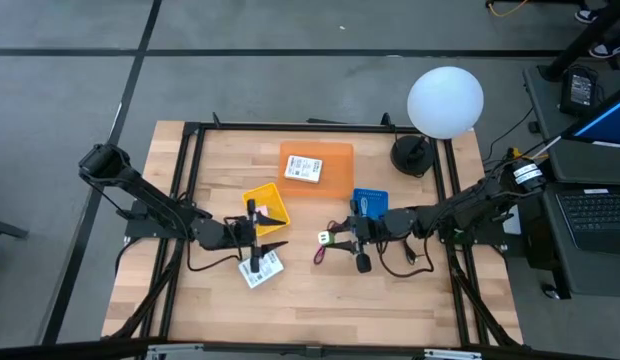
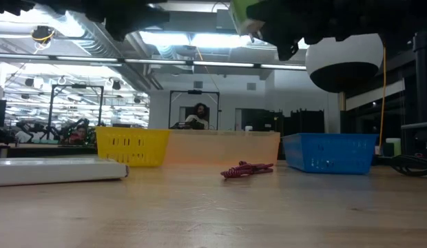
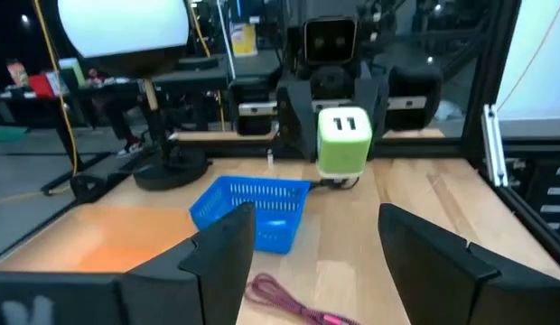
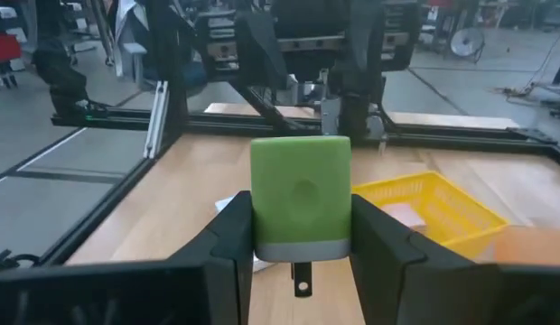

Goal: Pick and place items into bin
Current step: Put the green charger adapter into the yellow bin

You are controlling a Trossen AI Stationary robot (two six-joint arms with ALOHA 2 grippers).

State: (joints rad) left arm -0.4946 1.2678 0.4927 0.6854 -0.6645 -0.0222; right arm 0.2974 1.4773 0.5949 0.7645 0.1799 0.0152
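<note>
green block clamped in right gripper, left gripper released above packet

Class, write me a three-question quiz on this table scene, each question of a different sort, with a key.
1. True or false: the right end effector grips a green block.
2. Which bin holds a white packet? A) yellow B) orange C) blue
3. Fill in: the dark red cord lies on the ____.

Key: 1 true. 2 B, the orange bin. 3 table, in front of the bins.
</note>
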